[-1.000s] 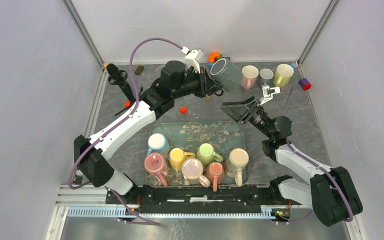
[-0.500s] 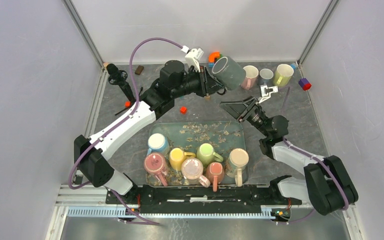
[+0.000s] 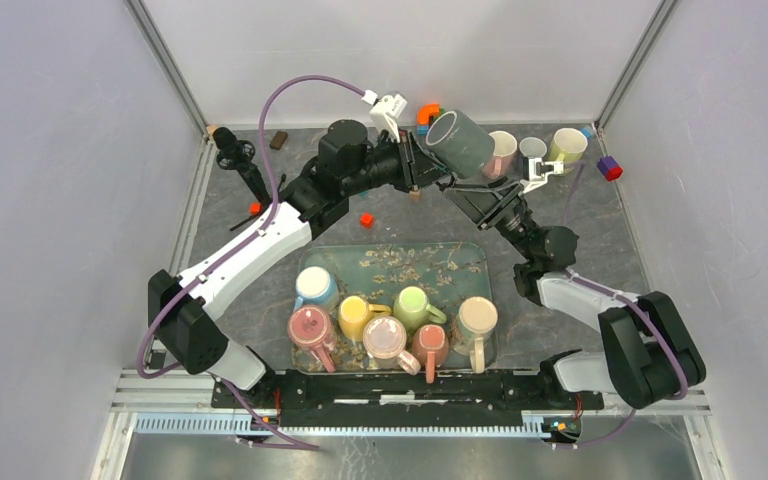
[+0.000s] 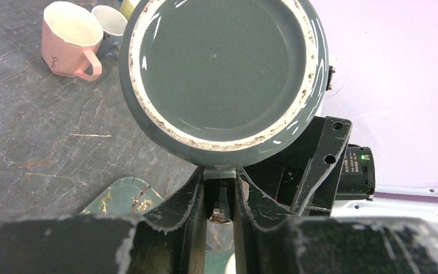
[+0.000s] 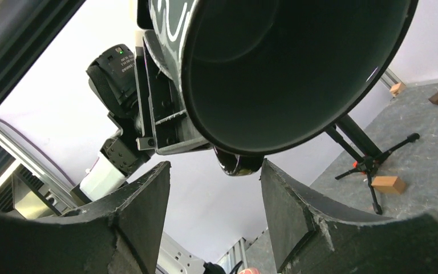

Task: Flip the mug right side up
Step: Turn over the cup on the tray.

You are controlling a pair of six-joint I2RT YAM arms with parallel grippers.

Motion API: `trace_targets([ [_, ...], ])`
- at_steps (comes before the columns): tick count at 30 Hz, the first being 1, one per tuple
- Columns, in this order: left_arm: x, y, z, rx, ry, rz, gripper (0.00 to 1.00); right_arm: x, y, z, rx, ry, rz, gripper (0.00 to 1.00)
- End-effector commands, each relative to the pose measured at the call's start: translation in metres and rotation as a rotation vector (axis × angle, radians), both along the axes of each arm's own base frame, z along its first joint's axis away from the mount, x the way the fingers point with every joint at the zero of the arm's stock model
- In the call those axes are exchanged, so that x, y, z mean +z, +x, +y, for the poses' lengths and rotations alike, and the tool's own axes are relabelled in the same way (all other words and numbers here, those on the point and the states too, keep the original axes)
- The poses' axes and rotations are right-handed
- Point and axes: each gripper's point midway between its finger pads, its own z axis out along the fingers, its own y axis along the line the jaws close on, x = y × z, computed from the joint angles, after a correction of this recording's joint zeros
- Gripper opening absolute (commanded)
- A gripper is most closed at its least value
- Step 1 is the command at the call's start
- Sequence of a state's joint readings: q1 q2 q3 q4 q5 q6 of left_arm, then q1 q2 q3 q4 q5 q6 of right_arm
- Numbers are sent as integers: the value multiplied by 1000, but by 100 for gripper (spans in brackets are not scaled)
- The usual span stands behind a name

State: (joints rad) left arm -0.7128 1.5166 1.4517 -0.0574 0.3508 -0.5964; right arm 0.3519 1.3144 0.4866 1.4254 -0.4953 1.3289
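A dark grey-green mug [image 3: 458, 143] hangs tilted in the air over the back of the table. My left gripper [image 3: 422, 172] is shut on its handle. In the left wrist view the mug's base [image 4: 222, 68] faces the camera, and the handle [image 4: 219, 197] is pinched in the left gripper [image 4: 220, 177]. My right gripper [image 3: 472, 195] sits just below the mug's mouth, open. In the right wrist view the dark mouth [image 5: 285, 68] fills the top, above the right gripper [image 5: 214, 168], which has nothing between its fingers.
A green flowered tray [image 3: 450, 262] near the arm bases holds several upside-down mugs. A pink mug [image 3: 503, 150], a small cup [image 3: 532, 149] and a yellow-green mug [image 3: 566, 148] stand at the back right. A red cube [image 3: 366, 220] and a small tripod [image 3: 235, 155] are at the left.
My right gripper has moved up and left, in under the mug's mouth, and its jaws have narrowed somewhat. The left gripper has hardly moved.
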Motion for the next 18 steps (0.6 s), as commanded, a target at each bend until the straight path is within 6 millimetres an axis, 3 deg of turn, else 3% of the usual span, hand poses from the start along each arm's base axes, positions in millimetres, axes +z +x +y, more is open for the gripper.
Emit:
trace_targets([
  [1, 72, -16, 4, -40, -179, -130, 2, 35, -5, -1, 23, 75, -105, 64],
  [18, 70, -25, -1, -98, -210, -97, 2, 47, -1, 5, 58, 85, -150, 42],
])
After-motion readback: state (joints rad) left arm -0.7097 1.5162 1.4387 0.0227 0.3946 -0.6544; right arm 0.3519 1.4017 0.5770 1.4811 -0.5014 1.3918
